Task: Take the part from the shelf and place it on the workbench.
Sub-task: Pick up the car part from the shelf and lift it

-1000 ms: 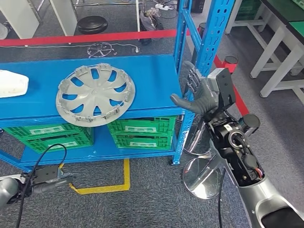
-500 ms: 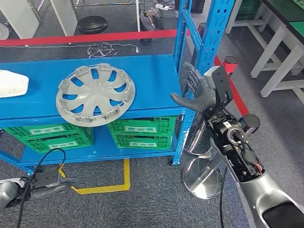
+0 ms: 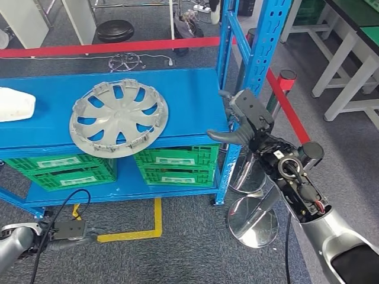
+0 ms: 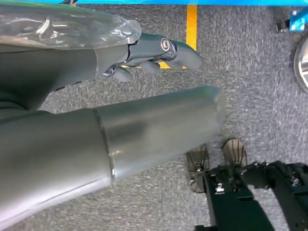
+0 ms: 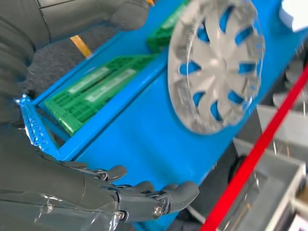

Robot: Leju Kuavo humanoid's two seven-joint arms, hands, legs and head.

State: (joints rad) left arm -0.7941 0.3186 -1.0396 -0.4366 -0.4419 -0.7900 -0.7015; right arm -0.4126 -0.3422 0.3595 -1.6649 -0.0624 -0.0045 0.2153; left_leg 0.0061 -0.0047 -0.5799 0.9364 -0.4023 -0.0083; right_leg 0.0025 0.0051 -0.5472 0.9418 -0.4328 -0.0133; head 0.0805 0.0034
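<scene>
Left of centre on the blue shelf (image 3: 192, 100) lies your hubcap (image 3: 119, 118), likely light, stiff, brittle-clipped; take its overhanging rim, since both right hand (image 3: 234, 121) and left hand (image 3: 73, 232) hang empty, fingers apart.

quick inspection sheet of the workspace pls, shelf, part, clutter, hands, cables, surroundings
surface: blue shelf, top board holds the part.
job's things: grey wheel cover lies flat, its rim overhanging the front edge; untouched.
clutter: white object at the shelf's left; green crates underneath.
hands: right hand open at the shelf's right end, apart from the cover; left hand low over the carpet, holding nothing.
cables: black cable loops at the left wrist.
surroundings: red barrier tape, white tables, yellow floor tape.
</scene>
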